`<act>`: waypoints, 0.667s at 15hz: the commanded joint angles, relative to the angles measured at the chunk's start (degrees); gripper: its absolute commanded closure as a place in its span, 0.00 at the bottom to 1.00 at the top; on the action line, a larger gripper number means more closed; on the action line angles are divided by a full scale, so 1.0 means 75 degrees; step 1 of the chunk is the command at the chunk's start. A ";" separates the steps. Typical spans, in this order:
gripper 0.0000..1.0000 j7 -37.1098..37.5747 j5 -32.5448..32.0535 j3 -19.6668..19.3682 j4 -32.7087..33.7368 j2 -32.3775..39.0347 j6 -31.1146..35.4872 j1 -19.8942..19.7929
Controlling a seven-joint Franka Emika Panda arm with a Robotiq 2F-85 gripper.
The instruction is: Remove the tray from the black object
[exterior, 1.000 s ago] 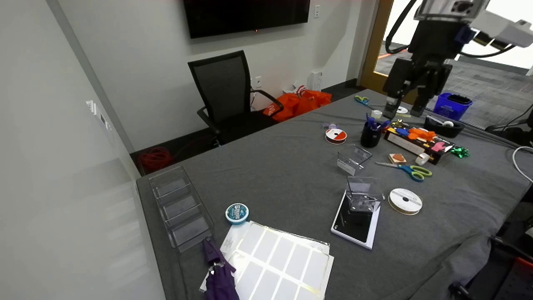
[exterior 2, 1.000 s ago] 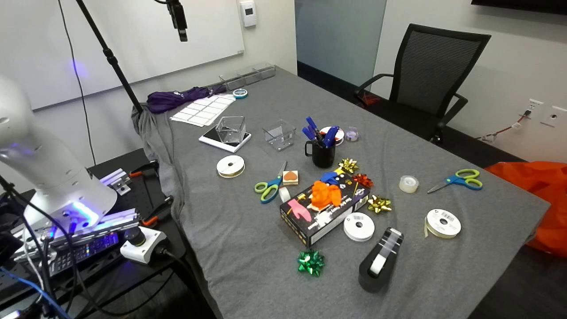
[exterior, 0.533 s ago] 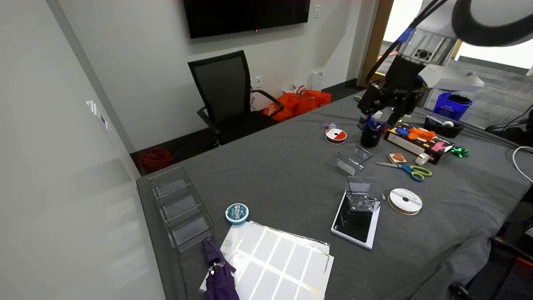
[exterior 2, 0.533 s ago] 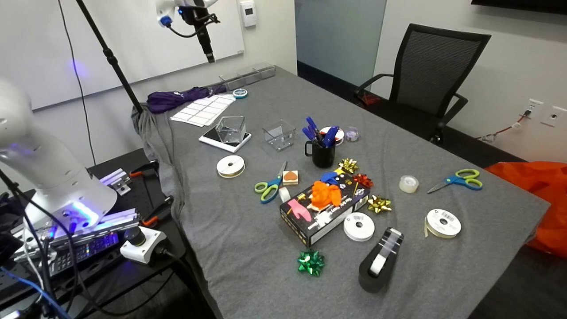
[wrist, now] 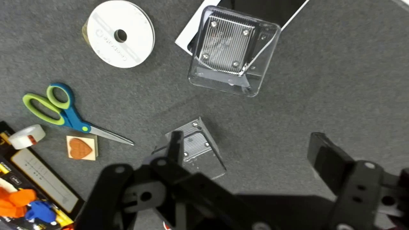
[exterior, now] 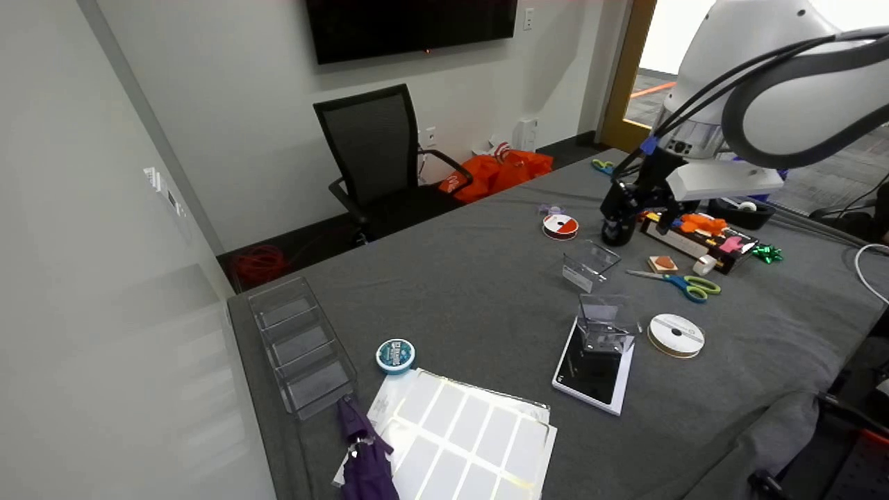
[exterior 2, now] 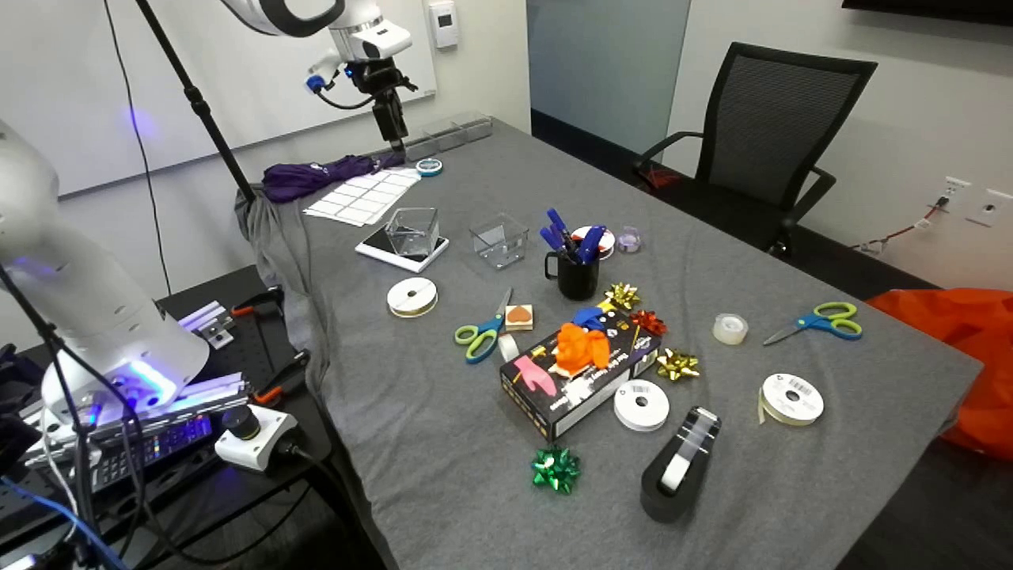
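A clear plastic tray (exterior: 608, 326) stands on the black object (exterior: 589, 371), a flat slab with a black face and a white rim. Both also show in an exterior view, the tray (exterior 2: 414, 232) resting on one end of the slab (exterior 2: 378, 241). In the wrist view the clear tray (wrist: 228, 44) is at the top middle and overhangs the slab's (wrist: 265, 11) end. My gripper (wrist: 247, 140) is open and empty, in the air above the table, with the tray ahead of its fingers. In the exterior views the gripper (exterior: 640, 223) (exterior 2: 396, 144) is apart from the tray.
A second clear container (wrist: 201, 150) lies below my left-hand finger in the wrist view. A white ribbon spool (wrist: 121, 33), scissors (wrist: 75, 118) and a heart stamp (wrist: 81, 147) lie nearby. A black mug with blue pens (exterior 2: 576, 273) and a black box (exterior 2: 578, 372) stand farther off.
My arm has come down, with the gripper lower over the table in both exterior views. The tray and the black object have not moved.
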 commanded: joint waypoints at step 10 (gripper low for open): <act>0.00 0.0492 -0.0235 -0.0099 0.0040 0.0433 -0.0021 0.0102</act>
